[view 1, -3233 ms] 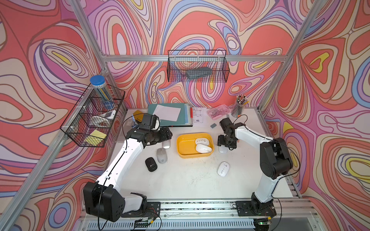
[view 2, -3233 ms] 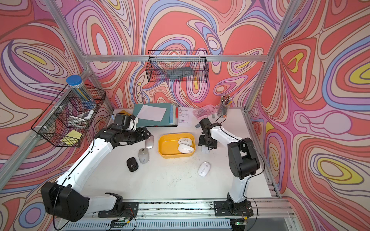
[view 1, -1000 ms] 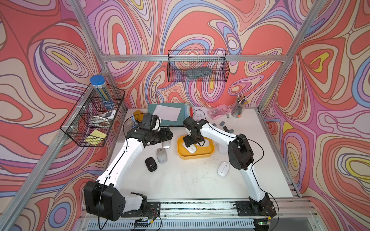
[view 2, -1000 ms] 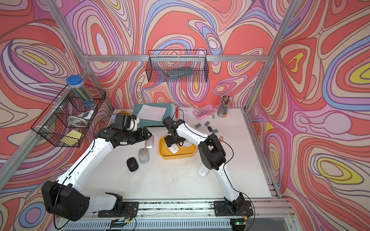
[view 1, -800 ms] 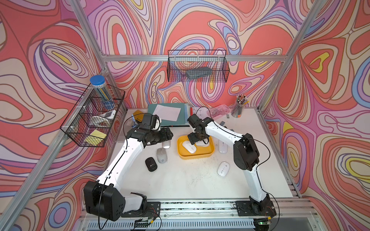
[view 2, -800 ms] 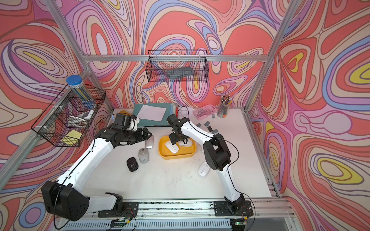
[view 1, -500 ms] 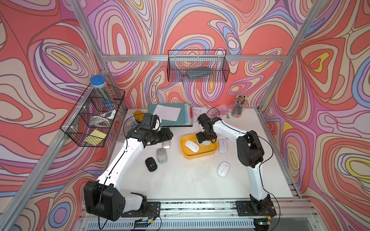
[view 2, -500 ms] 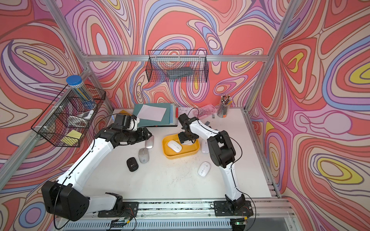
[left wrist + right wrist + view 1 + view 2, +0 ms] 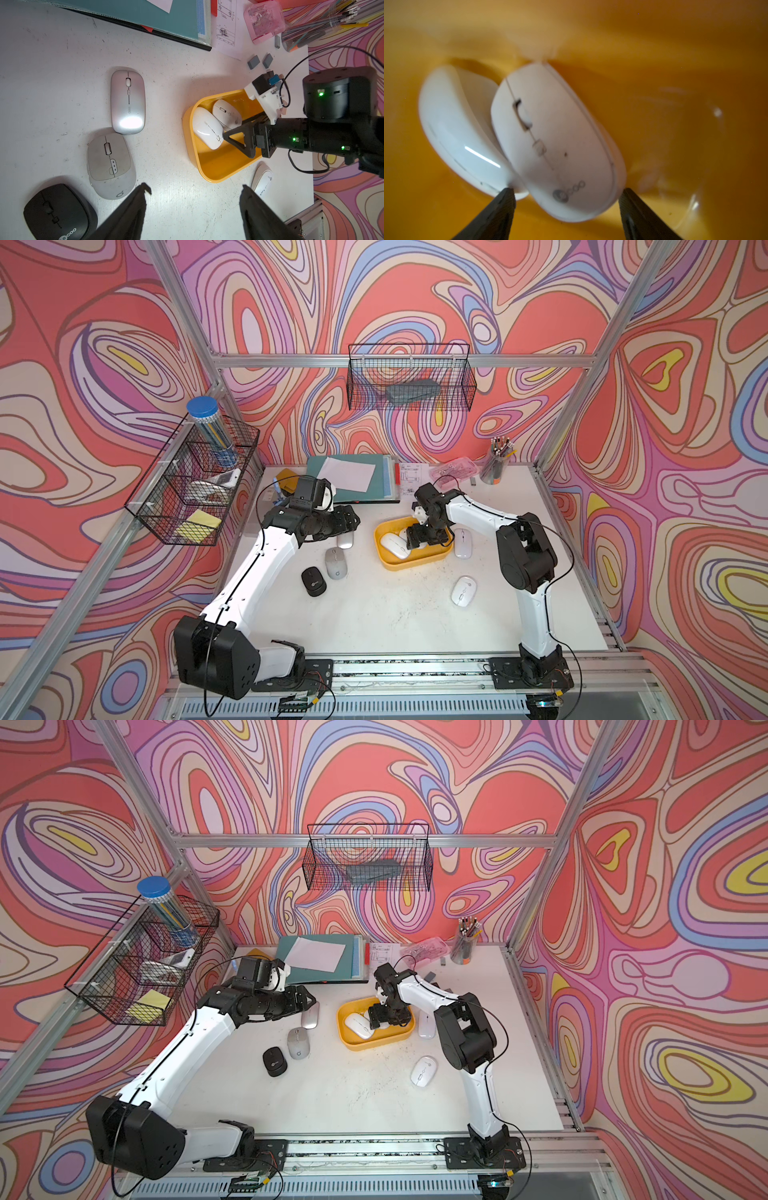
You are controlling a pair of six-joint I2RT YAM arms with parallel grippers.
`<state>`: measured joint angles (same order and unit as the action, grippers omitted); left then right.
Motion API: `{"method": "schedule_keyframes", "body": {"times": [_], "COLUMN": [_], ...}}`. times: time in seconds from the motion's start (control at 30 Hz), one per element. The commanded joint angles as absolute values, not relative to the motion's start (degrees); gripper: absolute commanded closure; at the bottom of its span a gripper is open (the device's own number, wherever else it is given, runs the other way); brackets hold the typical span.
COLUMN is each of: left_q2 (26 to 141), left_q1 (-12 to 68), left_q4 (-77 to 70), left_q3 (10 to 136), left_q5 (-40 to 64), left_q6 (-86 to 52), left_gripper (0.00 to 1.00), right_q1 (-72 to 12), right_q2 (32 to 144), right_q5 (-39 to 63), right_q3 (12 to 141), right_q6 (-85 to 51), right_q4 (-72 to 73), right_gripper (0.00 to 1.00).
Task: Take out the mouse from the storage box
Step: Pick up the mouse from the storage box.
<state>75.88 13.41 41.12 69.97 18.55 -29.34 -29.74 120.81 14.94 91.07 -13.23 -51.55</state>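
Note:
The yellow storage box (image 9: 415,562) (image 9: 378,1040) sits mid-table, slightly turned. Two white mice lie side by side in it: a glossy mouse (image 9: 206,127) (image 9: 395,545) and a matte mouse (image 9: 226,112) (image 9: 556,141) with a grey logo. My right gripper (image 9: 428,537) (image 9: 388,1017) (image 9: 565,192) reaches down into the box, open, one finger on each side of the matte mouse's rear end. My left gripper (image 9: 353,520) (image 9: 195,188) hangs open over bare table left of the box, holding nothing.
Outside the box lie a silver mouse (image 9: 345,539), a grey mouse (image 9: 336,563), a black mouse (image 9: 312,580) and two white mice (image 9: 462,543) (image 9: 463,591). Teal folders (image 9: 353,479), a pink case (image 9: 455,467) and a pencil cup (image 9: 494,464) line the back edge.
My right gripper has swung from the box's left end towards its right and settled over the matte mouse. The box has turned a little. The left arm has stayed put.

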Motion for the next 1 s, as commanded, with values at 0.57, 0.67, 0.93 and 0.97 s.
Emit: {"method": "schedule_keyframes", "body": {"times": [0.57,0.67,0.93,0.97], "left_q2": [76.27,76.54,77.06,77.06], "left_q1": [13.01,13.01,13.01,13.01], "left_q4": [39.81,39.81,39.9,39.9], "left_q3": [68.9,68.93,68.99,68.99], "left_q5": [19.94,19.94,20.26,20.27], "left_q6": [-28.56,-28.48,-28.48,-28.48], "left_gripper": [0.26,0.26,0.26,0.26], "right_q1": [-32.43,-32.26,-31.46,-31.37], "right_q2": [125.35,126.04,126.96,127.48], "right_q5": [3.93,3.98,1.2,1.27], "right_q3": [104.05,104.5,101.35,101.38], "right_q6": [-1.9,-0.79,-0.88,-0.96], "right_q4": [-55.18,-54.94,-54.44,-54.93], "right_gripper": [0.16,0.16,0.2,0.22]}}
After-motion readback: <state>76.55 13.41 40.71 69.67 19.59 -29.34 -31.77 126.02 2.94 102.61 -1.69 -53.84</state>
